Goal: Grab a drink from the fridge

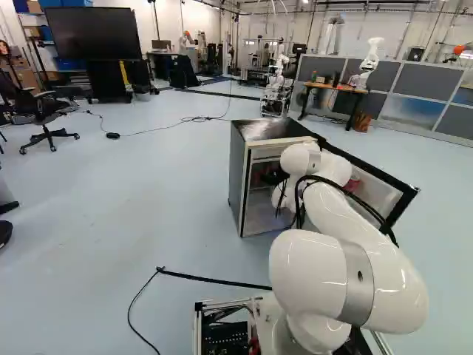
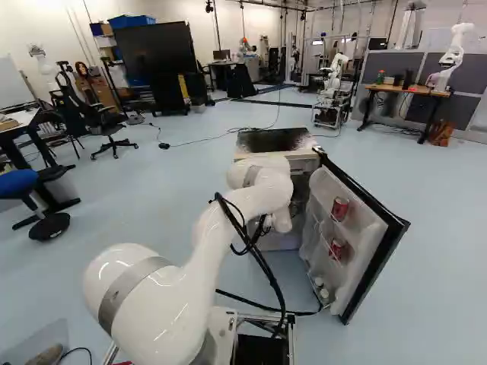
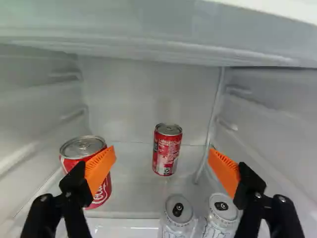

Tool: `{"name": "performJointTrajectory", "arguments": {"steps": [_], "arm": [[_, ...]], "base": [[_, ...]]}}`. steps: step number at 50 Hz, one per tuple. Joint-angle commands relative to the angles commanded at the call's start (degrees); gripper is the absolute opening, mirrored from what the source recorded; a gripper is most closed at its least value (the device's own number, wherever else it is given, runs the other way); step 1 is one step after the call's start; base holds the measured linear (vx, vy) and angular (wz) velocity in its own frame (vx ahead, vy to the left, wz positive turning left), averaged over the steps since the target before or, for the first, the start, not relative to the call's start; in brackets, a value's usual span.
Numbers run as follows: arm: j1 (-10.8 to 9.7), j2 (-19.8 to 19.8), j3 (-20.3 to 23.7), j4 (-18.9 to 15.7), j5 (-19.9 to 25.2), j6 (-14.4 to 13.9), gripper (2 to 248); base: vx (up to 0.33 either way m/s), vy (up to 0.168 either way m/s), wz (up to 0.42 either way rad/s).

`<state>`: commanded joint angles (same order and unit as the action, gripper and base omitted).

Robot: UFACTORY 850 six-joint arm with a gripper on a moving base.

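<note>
The fridge (image 1: 236,177) stands on the floor (image 1: 148,200) ahead of the base, its door (image 2: 370,255) swung open toward the right of the right base view. The arm (image 2: 262,194) reaches in at the opening, bringing the gripper (image 1: 275,177) inside the compartment.

In the wrist view we find the gripper (image 3: 163,151) released: its two fingers stand wide apart, orange pads (image 3: 100,168) facing each other, and nothing is grasped.

The drinks lie within this compartment, four cans in all, each upright. We note a small red can (image 3: 167,149) near the back wall, ahead of the gap between the fingers. A larger-looking red can (image 3: 81,148) stands by a side wall, partly hidden behind one finger; whether the two touch we cannot tell. Two silver-topped cans (image 3: 179,213) stand side by side nearer the gripper, one of them partly covered by the other finger.

The door holds drinks of its own. In the right base view we observe an upper red can (image 2: 340,208) and a lower red can (image 2: 337,249) on its inner racks, with small white-topped containers (image 2: 321,288) at the bottom, their contents not discernible.
</note>
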<state>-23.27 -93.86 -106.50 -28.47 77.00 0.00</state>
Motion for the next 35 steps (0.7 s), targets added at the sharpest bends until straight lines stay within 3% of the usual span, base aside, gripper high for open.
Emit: {"name": "performJointTrajectory", "arguments": {"steps": [35], "arm": [[0.7,-6.0,-10.7,0.0,-3.3,0.0,247]], "base": [[0.0,0.0,0.0]]}}
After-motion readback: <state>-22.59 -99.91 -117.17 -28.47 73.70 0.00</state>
